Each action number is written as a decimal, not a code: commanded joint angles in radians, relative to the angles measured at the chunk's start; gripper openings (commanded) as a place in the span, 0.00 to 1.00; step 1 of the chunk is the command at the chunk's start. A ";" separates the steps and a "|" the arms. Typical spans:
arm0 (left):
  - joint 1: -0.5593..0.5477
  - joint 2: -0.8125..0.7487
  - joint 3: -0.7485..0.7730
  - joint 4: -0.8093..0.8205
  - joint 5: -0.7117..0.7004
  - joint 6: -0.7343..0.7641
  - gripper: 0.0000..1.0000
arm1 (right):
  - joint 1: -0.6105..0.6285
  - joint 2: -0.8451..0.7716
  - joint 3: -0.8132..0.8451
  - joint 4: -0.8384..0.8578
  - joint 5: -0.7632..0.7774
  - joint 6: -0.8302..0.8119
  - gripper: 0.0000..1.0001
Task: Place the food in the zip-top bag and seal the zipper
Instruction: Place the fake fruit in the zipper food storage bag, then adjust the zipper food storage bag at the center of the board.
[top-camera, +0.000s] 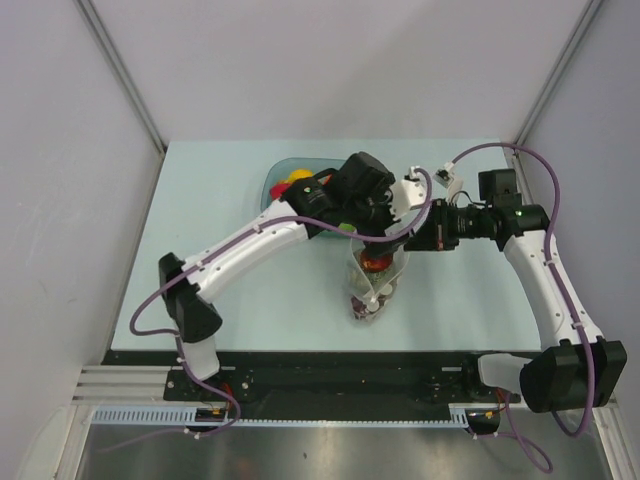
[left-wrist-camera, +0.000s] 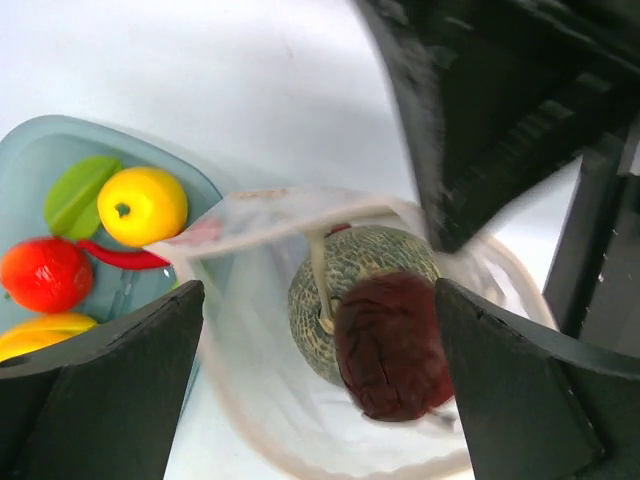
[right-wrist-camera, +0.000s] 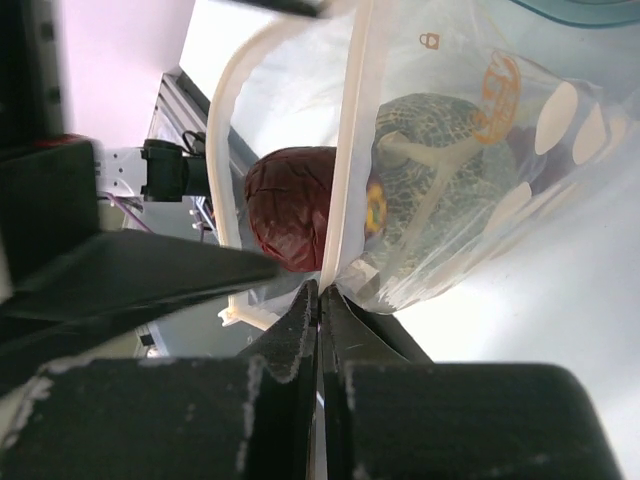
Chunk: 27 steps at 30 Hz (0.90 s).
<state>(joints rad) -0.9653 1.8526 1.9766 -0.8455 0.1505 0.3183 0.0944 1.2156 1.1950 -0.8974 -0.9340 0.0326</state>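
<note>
The zip-top bag (top-camera: 380, 282) (right-wrist-camera: 470, 210) hangs upright over the table with its mouth open. My right gripper (right-wrist-camera: 320, 290) (top-camera: 412, 232) is shut on the bag's rim, pinching the zipper (right-wrist-camera: 345, 180) strip. Inside lie the grey-green bumpy ball (left-wrist-camera: 355, 265) (right-wrist-camera: 440, 135) and the dark red grapes (left-wrist-camera: 390, 345) (right-wrist-camera: 285, 205). My left gripper (left-wrist-camera: 318, 290) (top-camera: 378, 222) hovers just above the mouth, open wide, its fingers (left-wrist-camera: 110, 390) on either side of the food and holding nothing.
A blue translucent bowl (left-wrist-camera: 35, 160) (top-camera: 275, 178) stands behind and left of the bag, holding a yellow fruit (left-wrist-camera: 142, 205), a red one (left-wrist-camera: 45, 272) and other toy food. Both arms crowd over the bag.
</note>
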 joint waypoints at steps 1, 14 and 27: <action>0.028 -0.231 -0.106 0.059 0.235 0.147 0.98 | -0.018 0.018 0.058 0.017 -0.037 0.012 0.00; -0.030 -0.375 -0.335 -0.039 0.429 0.600 0.85 | -0.007 0.018 0.064 0.011 -0.045 -0.005 0.00; -0.070 -0.288 -0.444 -0.122 0.254 0.809 0.45 | 0.024 0.024 0.081 -0.003 -0.026 -0.031 0.00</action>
<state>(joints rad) -1.0241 1.5970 1.5608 -0.9550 0.4355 1.0313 0.1032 1.2400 1.2224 -0.9085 -0.9512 0.0223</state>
